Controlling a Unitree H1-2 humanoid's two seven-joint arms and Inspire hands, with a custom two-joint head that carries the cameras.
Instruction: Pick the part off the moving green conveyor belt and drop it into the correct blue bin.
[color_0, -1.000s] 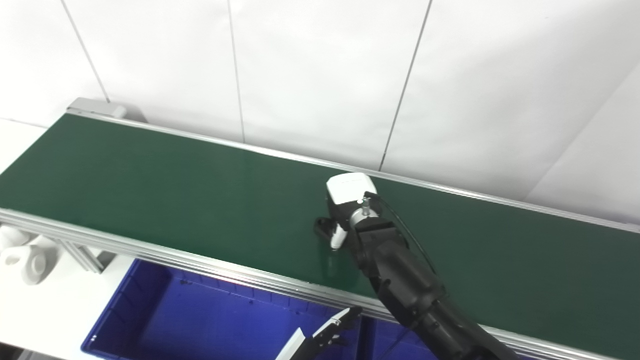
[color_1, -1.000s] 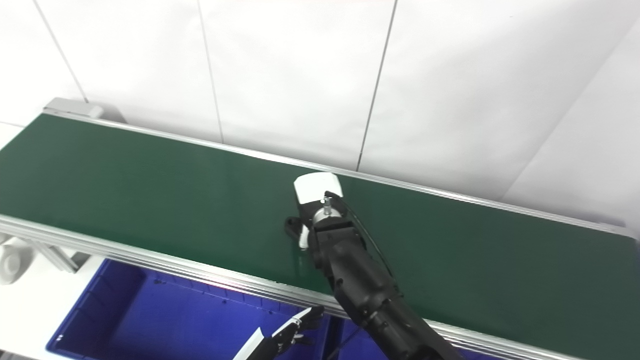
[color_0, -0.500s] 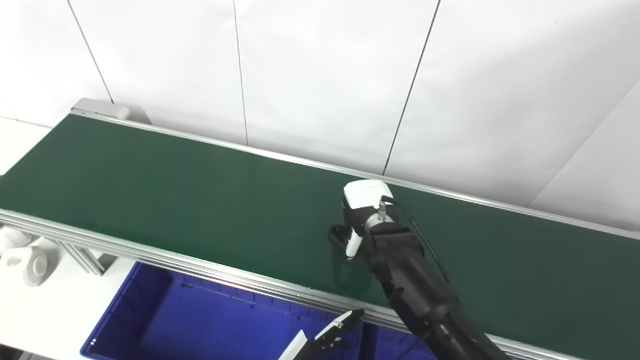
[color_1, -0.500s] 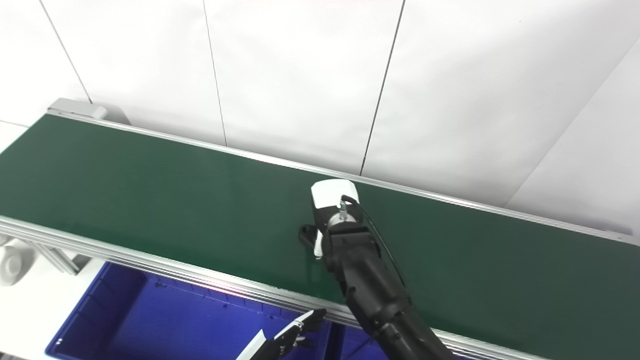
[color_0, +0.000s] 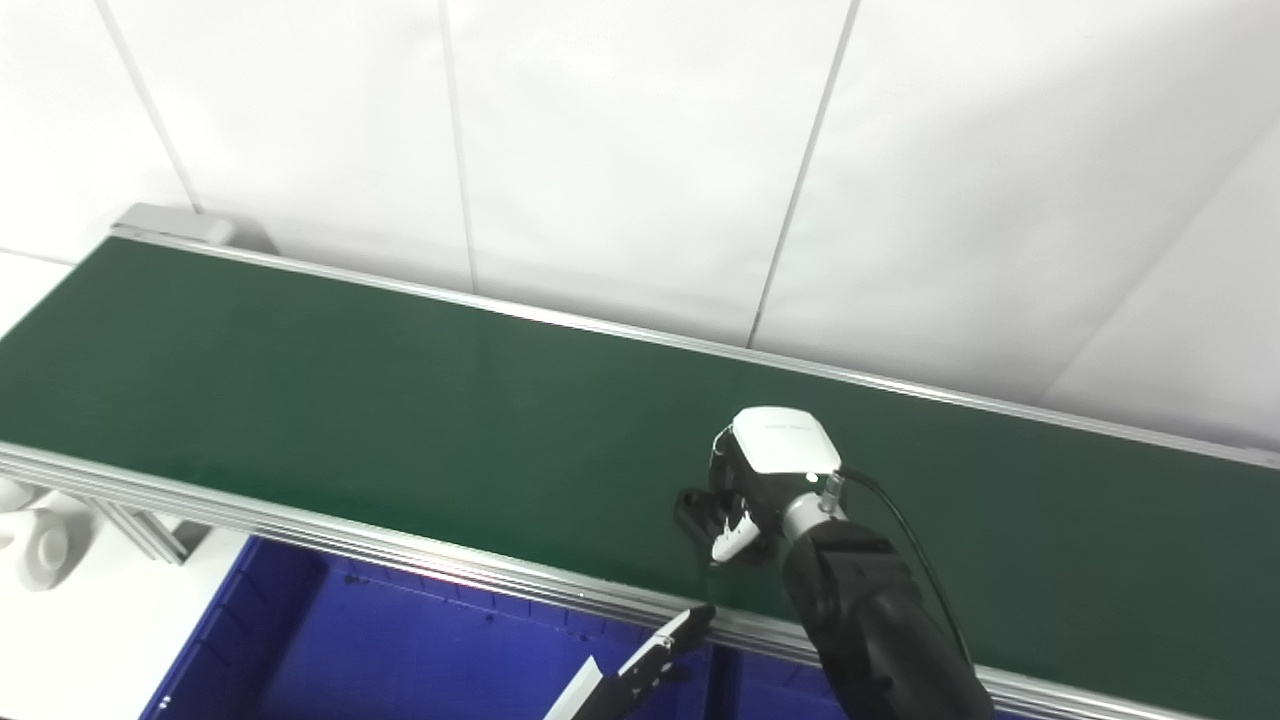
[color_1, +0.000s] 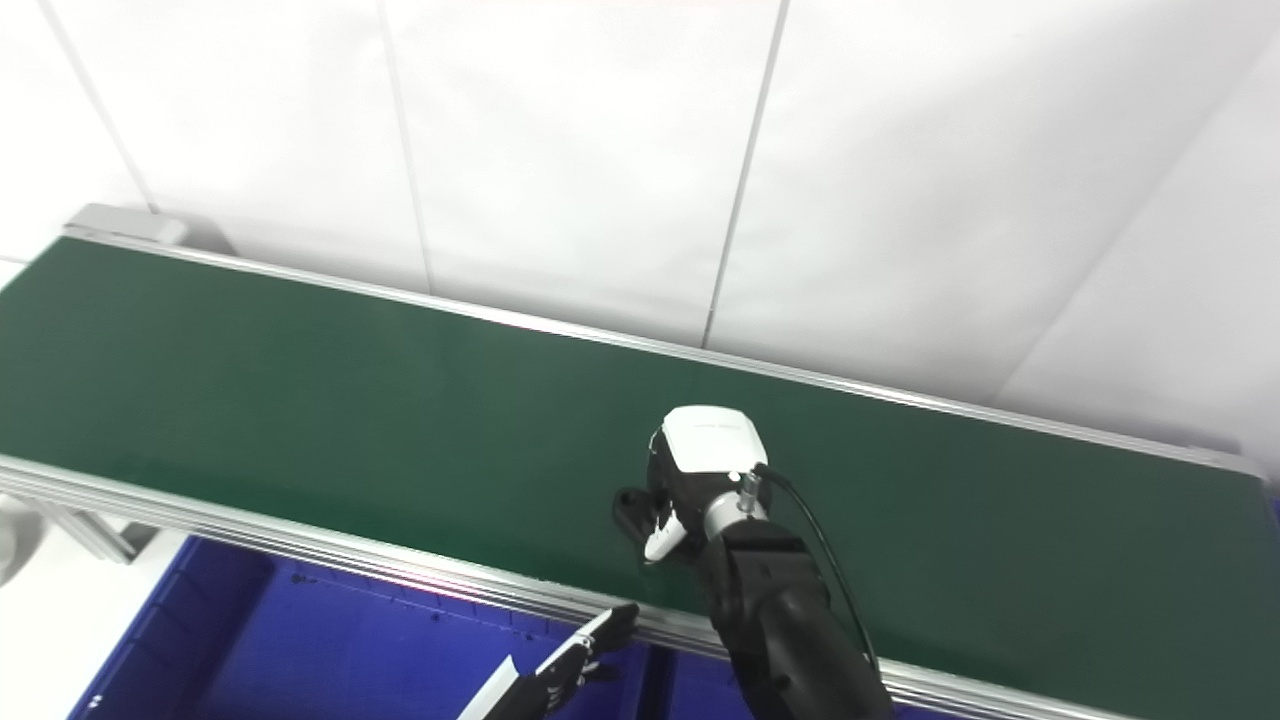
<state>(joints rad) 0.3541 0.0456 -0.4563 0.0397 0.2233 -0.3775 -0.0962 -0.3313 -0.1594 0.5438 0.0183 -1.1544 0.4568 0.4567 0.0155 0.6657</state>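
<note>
Right hand (color_0: 760, 480) reached out toward 12 o'clock, black forearm running back to 5 o'clock, fingers curled down; hold unclear. Left hand (color_0: 655, 660) sat low at 6 o'clock, fingers (color_1: 600, 635) extended toward 1 o'clock.

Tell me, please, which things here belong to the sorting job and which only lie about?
Belong to the job:
- long green conveyor belt
- deep blue plastic bin
- right hand, over the belt
- left hand, over the bin

Only lying about:
- white moulded pieces beside the belt frame
</note>
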